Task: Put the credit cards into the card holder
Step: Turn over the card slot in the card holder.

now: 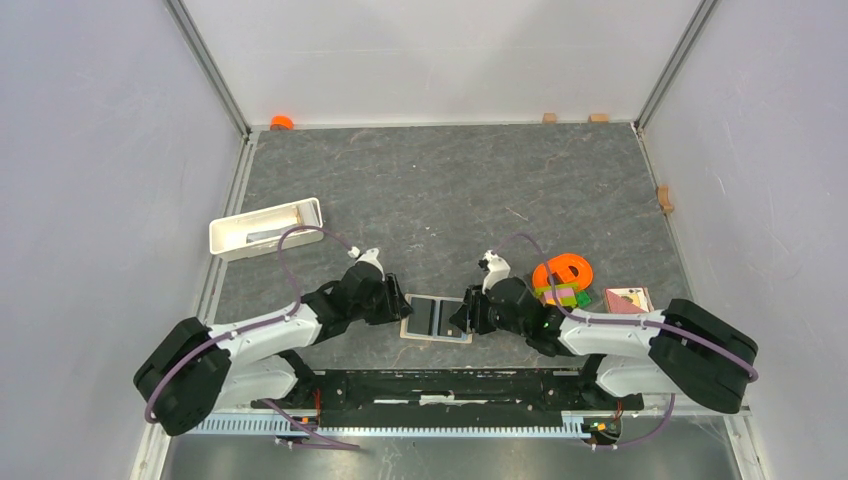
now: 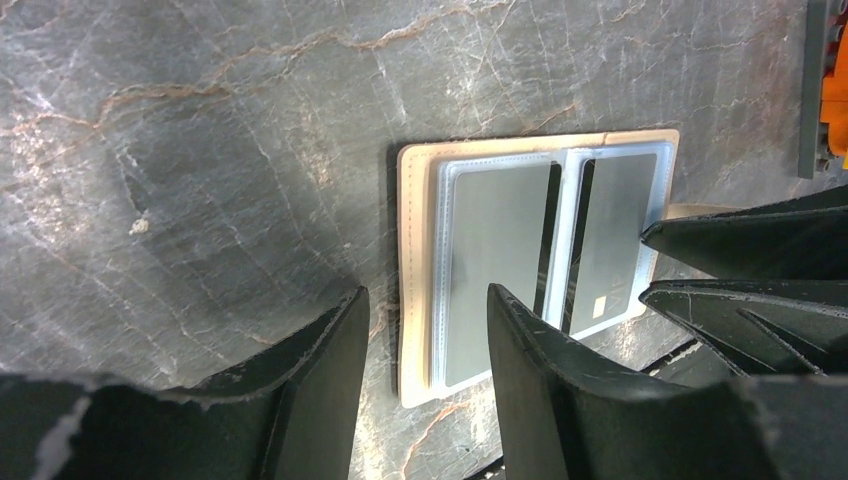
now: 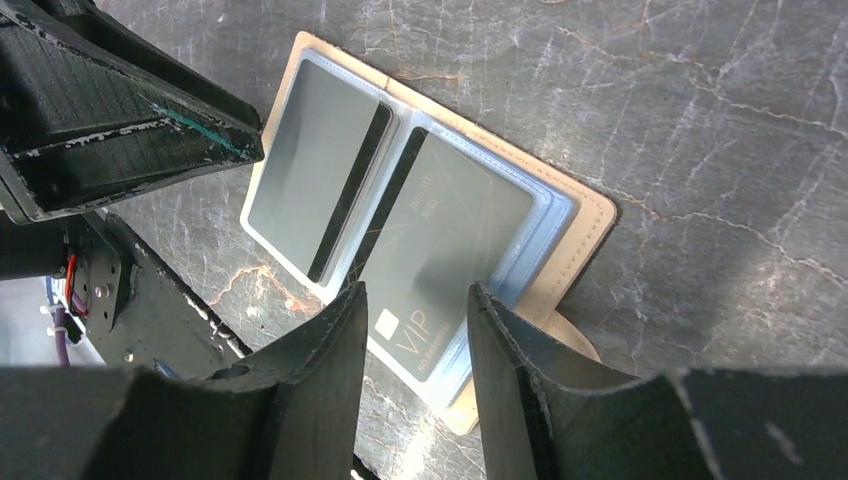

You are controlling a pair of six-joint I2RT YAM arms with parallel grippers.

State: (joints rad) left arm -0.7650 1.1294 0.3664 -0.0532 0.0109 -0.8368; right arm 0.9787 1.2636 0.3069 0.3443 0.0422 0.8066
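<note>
- Card holder lies open and flat on the table at the near edge, between the two arms, pockets up.
- Left gripper sits at the holder's 9 o'clock. Its fingers are spread and straddle the beige border and left pocket, pinching nothing.
- Right gripper sits at the holder's 3 o'clock. Its fingers are spread too, tips at the right pocket's outer end. No grip shows.
- Striped grey card is in the left pocket and looks fully seated.
- VIP card is in the right pocket. Can't tell if its outer end is flush.
- Pale toy box with reddish print is not a card to put in. It lies flat on the table, well out at the holder's 3 o'clock, beside the right arm.
- Toy bricks and orange ring sit at about 2 o'clock, between the holder and that box.
- White tray is at 10 o'clock, farther back. Can't tell what's in it.
- My read: two cards are loaded, and both grippers are still working at the holder.
- Next move: the right gripper stays at the holder and closes there.
- The left gripper should pin the holder.
</note>
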